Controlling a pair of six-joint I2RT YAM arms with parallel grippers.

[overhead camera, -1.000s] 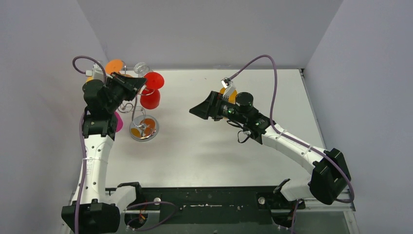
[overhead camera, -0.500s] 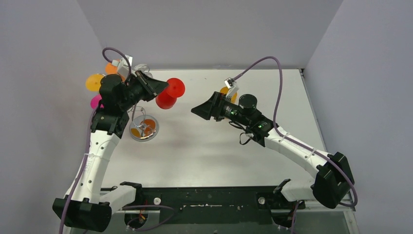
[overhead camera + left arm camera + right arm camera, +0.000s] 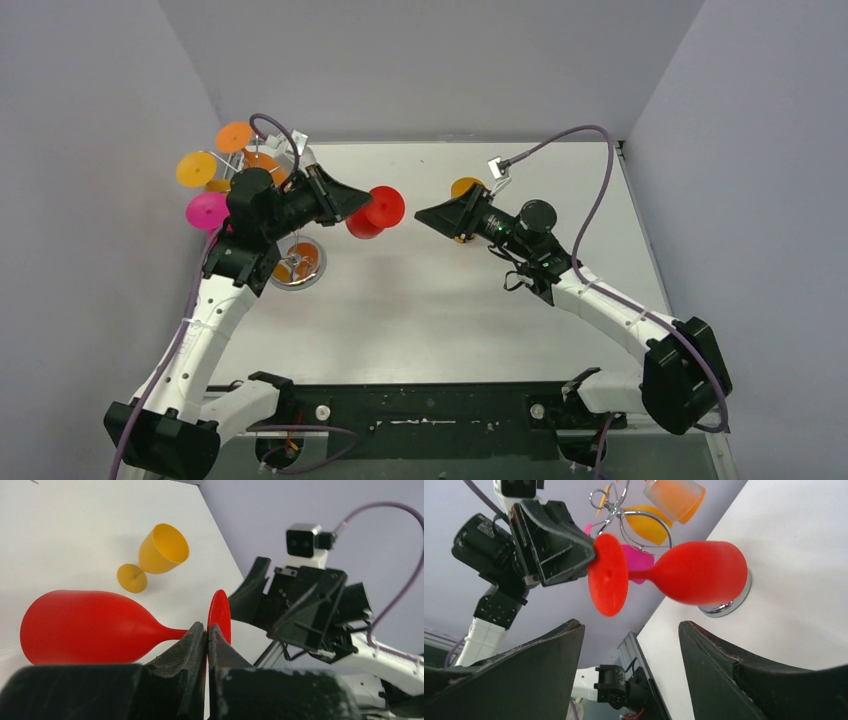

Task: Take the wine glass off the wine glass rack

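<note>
Wine glass [image 3: 377, 212] in left tool [image 3: 206, 631]

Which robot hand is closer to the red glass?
Left. The left gripper is shut on the foot of the red glass, so it touches it. The right gripper is open and points at the glass from the other side, with a gap between them.

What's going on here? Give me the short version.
The left gripper is shut on the foot of a red wine glass, holding it upside down above the table, clear of the wine glass rack, where other glasses hang. The right gripper faces the glass's foot with its jaws open, not touching it. A yellow glass sits on the table nearby.
</note>
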